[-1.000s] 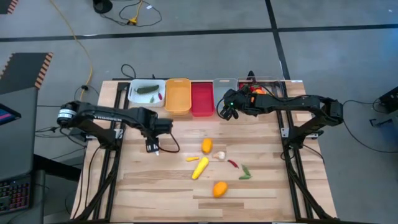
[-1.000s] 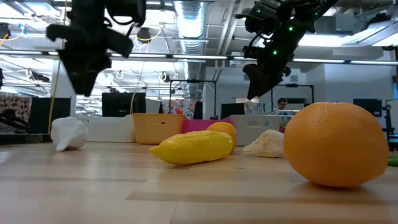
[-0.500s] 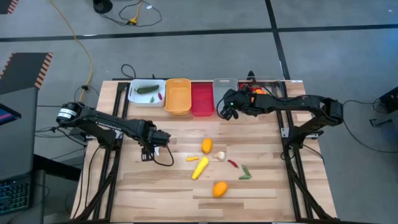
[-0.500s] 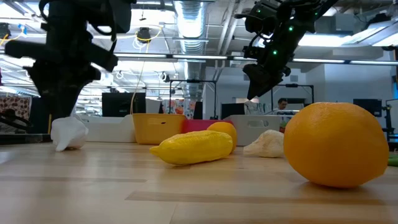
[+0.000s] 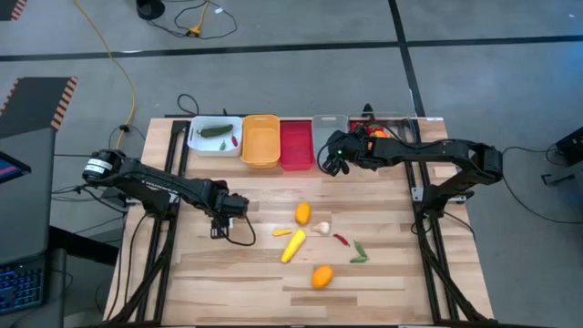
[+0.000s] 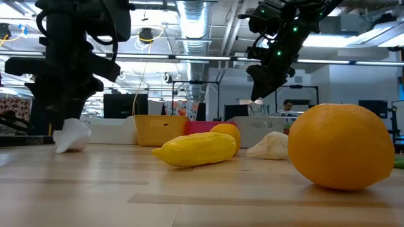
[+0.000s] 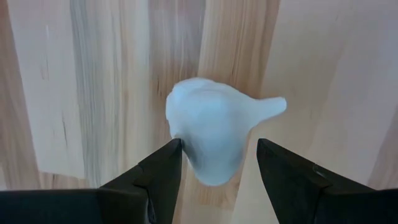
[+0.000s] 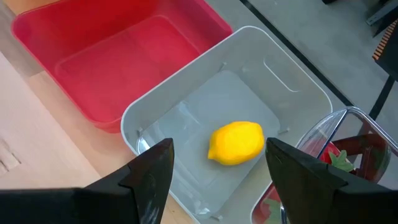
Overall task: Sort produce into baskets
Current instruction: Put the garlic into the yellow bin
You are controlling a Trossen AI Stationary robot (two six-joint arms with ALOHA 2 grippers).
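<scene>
A white garlic (image 7: 214,137) lies on the table at the left, also seen in the low view (image 6: 71,135). My left gripper (image 7: 217,146) is open and points down over it (image 5: 219,228), one finger on each side of the garlic. My right gripper (image 8: 217,168) is open and empty above the grey bin (image 8: 186,106), which holds a yellow lemon (image 8: 236,143). The white (image 5: 214,135), orange (image 5: 260,139), red (image 5: 295,144), grey (image 5: 328,128) and clear (image 5: 392,120) bins stand in a row along the far edge. My left gripper comes at the garlic from above with its fingers open on either side of the bulb. One fingertip (image 7: 171,152) stands right at the garlic's side; I cannot tell whether it touches. The garlic lies on the table.
At mid-table lie an orange piece (image 5: 302,213), a second garlic (image 5: 322,228), a yellow corn (image 5: 292,245), a red chilli (image 5: 341,240), green pieces (image 5: 360,252) and an orange fruit (image 5: 322,276). The white bin holds green pieces; the clear bin holds red tomatoes (image 8: 336,158).
My left gripper has come down toward the white garlic and a little toward the table's near edge, ending with its fingers around it. The garlic has stayed where it was.
</scene>
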